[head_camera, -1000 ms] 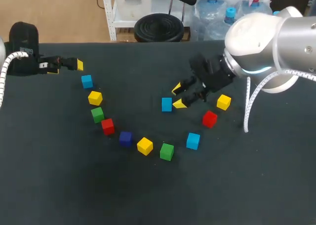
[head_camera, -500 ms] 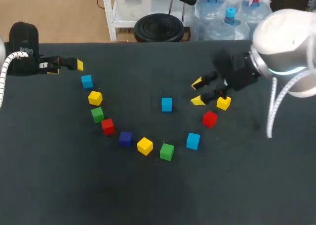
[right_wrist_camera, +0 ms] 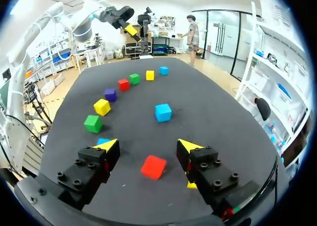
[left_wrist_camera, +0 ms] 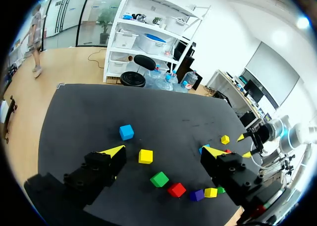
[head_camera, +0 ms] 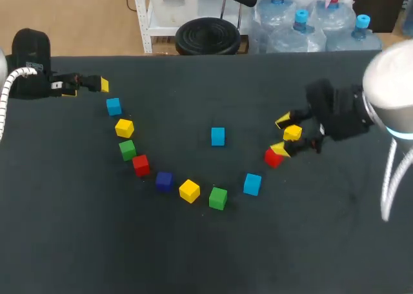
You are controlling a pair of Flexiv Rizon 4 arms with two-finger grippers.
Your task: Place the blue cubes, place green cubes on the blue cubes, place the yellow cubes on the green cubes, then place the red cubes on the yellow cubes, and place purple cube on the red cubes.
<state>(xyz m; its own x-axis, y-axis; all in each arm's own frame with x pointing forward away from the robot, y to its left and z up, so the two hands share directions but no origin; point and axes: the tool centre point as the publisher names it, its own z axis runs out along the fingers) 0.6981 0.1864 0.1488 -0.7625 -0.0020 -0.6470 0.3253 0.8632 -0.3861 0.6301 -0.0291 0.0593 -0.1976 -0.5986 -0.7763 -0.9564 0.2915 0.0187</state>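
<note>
**Right gripper** (head_camera: pixel 281 135): jaws apart and empty. It hangs over the right half of the table (head_camera: pixel 193 262). In my wrist view a red cube (right_wrist_camera: pixel 153 167) lies between the open fingers, touched by neither. A yellow cube (head_camera: pixel 292 132) sits just beside one finger.

**Left gripper** (left_wrist_camera: pixel 163 150): jaws apart and empty, parked at the table's rear left corner.

**Placed blue cube** (head_camera: pixel 218 136): stands alone mid-table, well apart from the rest.

**Loose blue cubes**: one lies towards the front edge (head_camera: pixel 252 184), near the right gripper. The other heads the left row (head_camera: pixel 113 106).

**Remaining stock**: two green cubes (head_camera: pixel 218 198) (head_camera: pixel 128 149), two more yellow (head_camera: pixel 189 191) (head_camera: pixel 124 127), a second red (head_camera: pixel 141 164) and one purple cube (head_camera: pixel 164 180).

**Handling note**: I judge blue is still the colour due, so the red cube under my fingers is not the one to take. I would shift to the nearer loose blue cube, square the fingers to two opposite faces and come straight down. The red and yellow neighbours must not be nudged.

**Markings**: I can read no writing on any cube face.
</note>
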